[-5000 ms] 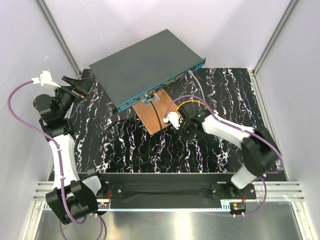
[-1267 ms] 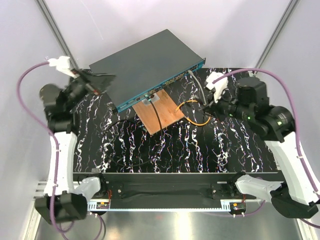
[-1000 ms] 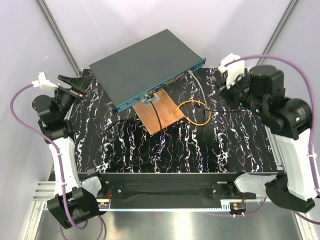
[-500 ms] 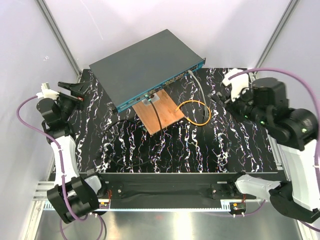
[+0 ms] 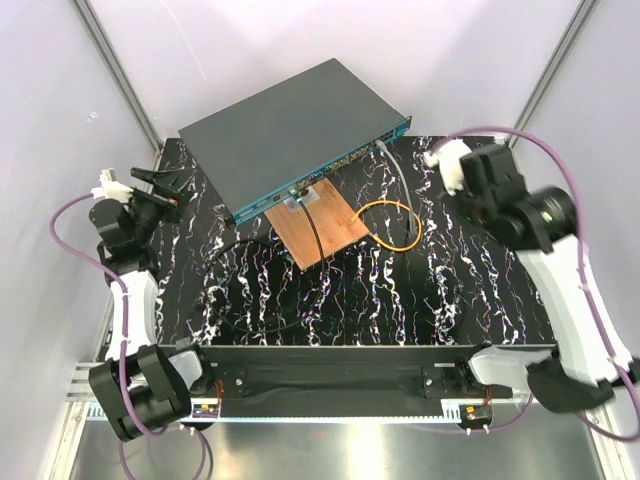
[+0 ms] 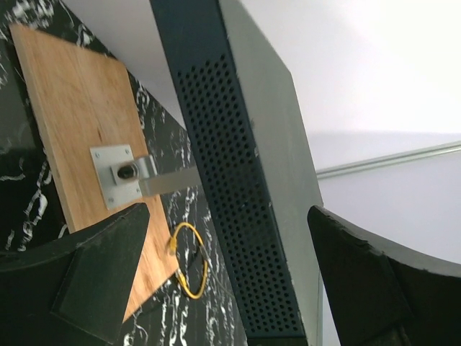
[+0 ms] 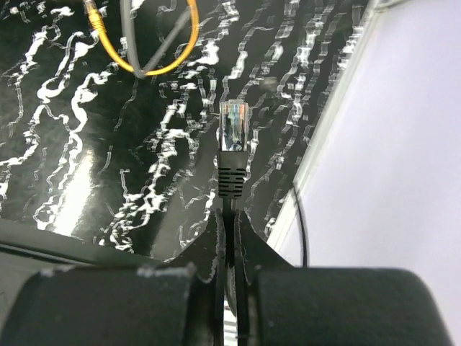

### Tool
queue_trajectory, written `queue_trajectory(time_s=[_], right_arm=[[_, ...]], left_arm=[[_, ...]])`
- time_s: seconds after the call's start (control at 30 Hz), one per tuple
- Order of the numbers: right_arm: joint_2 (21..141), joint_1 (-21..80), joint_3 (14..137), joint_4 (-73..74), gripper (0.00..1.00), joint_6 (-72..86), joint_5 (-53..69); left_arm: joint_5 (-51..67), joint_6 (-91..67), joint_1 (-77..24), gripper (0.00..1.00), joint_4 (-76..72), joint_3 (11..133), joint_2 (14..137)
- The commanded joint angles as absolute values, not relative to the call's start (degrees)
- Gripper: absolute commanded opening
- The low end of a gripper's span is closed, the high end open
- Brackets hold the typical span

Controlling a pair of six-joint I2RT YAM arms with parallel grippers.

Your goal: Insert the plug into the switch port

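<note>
Plug [image 7: 232, 137], entry one: where is it, and what is it like?
— Clear connector with a black ribbed boot, carried by the right gripper [image 7: 229, 216]. It points out over the black marbled table [image 5: 400, 300], close to the table's right edge.

Grip on it?
— The jaws are closed down to a slit, pinching the black cable just behind the boot. The plug itself stands clear of the fingertips.

Switch [image 5: 290, 130], entry two?
— Flat dark box at the far side of the table, set at an angle. Its teal-edged front faces the near right. The plug is well apart from it, off to the right of that front.

Anything at the front?
— A grey cable runs from near the right end. A wooden board [image 5: 320, 225] sticks out from beneath the raised front, with a small metal bracket [image 6: 119, 176] on it. A black cable crosses the board.

Left gripper [image 6: 227, 213], entry three?
— Jaws spread wide, nothing held. It sits at the left of the table and looks along the switch's perforated side.

Loose items?
— One yellow cable [image 5: 417, 228], coiled in a loop on the table beside the board, between the board and the right arm.
</note>
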State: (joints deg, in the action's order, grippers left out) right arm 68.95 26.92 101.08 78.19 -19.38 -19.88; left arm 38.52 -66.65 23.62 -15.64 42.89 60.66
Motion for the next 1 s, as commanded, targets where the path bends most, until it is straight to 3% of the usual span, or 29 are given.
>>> queue_trajectory(time_s=[0.0, 0.3, 0.47, 0.8, 0.97], right_arm=[[75.31, 24.97, 103.70, 74.71, 0.00, -21.80, -15.67], [86.57, 18.11, 109.77, 69.00, 0.00, -22.24, 1.91], [89.73, 18.11, 110.30, 65.48, 0.00, -19.34, 3.43], [94.48, 18.11, 116.18, 62.40, 0.00, -17.58, 4.74], [96.76, 18.11, 118.56, 61.70, 0.00, -17.40, 5.36]], left_arm=[[39.11, -69.34, 22.06, 0.99, -23.20, 41.57, 61.52], [38.06, -73.30, 15.21, 0.94, -33.92, 41.83, 66.79], [36.39, -72.69, 13.10, 0.90, -35.42, 42.71, 68.20], [36.65, -73.39, 12.22, 0.70, -36.04, 43.06, 69.34], [36.56, -73.21, 11.69, 0.55, -35.68, 43.50, 69.79]])
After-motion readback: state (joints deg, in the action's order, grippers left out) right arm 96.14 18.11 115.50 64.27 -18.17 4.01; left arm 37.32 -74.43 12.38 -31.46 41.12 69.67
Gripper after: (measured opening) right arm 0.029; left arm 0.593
